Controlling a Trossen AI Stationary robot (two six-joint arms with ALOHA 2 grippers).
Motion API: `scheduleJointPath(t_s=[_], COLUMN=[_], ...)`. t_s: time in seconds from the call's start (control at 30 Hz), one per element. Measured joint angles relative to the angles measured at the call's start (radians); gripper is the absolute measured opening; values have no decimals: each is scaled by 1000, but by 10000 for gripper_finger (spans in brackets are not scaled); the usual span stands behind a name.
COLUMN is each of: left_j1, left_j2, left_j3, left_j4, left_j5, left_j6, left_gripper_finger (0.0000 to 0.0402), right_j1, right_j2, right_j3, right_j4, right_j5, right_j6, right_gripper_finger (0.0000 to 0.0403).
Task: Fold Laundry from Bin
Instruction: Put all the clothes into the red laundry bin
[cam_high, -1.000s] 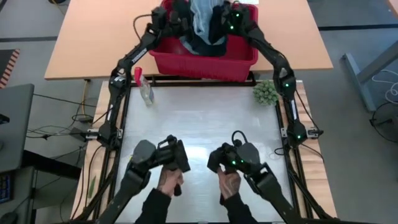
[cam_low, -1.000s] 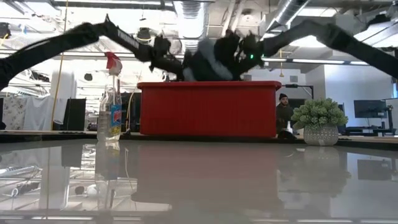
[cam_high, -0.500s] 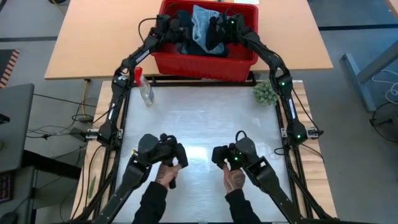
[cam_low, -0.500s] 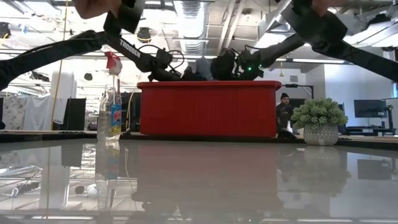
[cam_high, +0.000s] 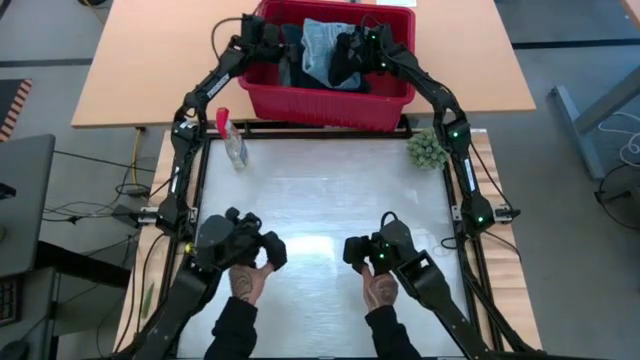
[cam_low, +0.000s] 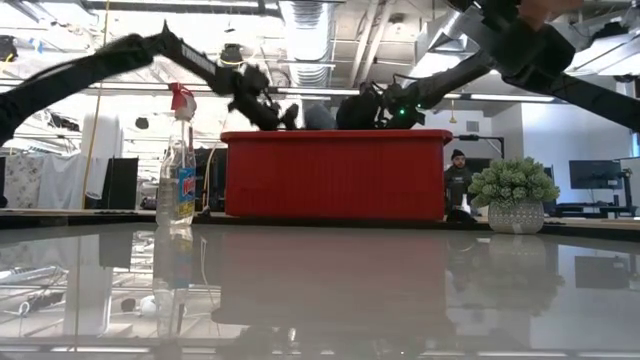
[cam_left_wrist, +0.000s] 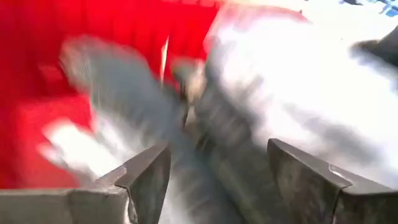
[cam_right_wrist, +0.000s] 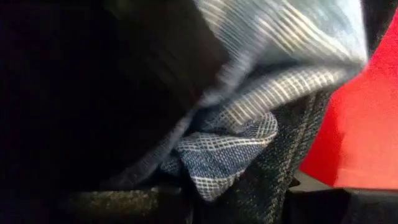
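The red bin (cam_high: 330, 100) stands on the wooden table beyond the white table's far edge. The laundry (cam_high: 320, 50) lies heaped inside it: light blue cloth in the middle, dark cloth around it. My left gripper (cam_left_wrist: 217, 155) is open over the bin's left part (cam_high: 265, 38), with cloth ahead of its fingers and nothing between them. My right gripper (cam_high: 352, 48) sits in the heap's right part, shut on dark cloth. In the low view only a low dark hump (cam_low: 325, 115) shows above the bin's rim. My right gripper is shut on the laundry at a dark garment (cam_high: 345, 68) on the right of the heap. It slants down from the table's right side. Cloth fills the right wrist view (cam_right_wrist: 236, 143) and hides the fingers, so the kind of hold does not show. The garment rests in the bin.
A clear spray bottle (cam_high: 233, 140) stands at the white table's far left corner and a small green plant (cam_high: 427, 148) at its far right. A person's hands (cam_high: 245, 285) hold two control arms at the near edge. Another person (cam_low: 456, 170) stands in the room behind.
The bundle of laundry, held up above the bin's rim a second ago, has sunk back into the bin. My left gripper has let go of it and drawn toward the bin's left end. My right gripper has gone down with the cloth.
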Motion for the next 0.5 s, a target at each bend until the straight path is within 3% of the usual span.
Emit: scheduleJointPath(t_s=[0.13,0.3,0.4,0.5], left_j1=[-16,-53,-93,-187], left_j2=[-131,-180,-219,-263], left_j3=[8,-3,-3,7], left_j4=[-47,-120,-110,-102], left_j5=[-74,-166,-33,67], left_j6=[114,200,206,307], left_gripper_finger=[247,245,245,245], right_j1=[0,0,0,1], right_j2=[0,0,-2,-2], right_j3=[0,0,0,0], right_j4=[-15,-40,-49,-49], right_j5=[0,14,28,31], right_j6=[-10,-21,-25,-25], right_gripper_finger=[128,128,128,127])
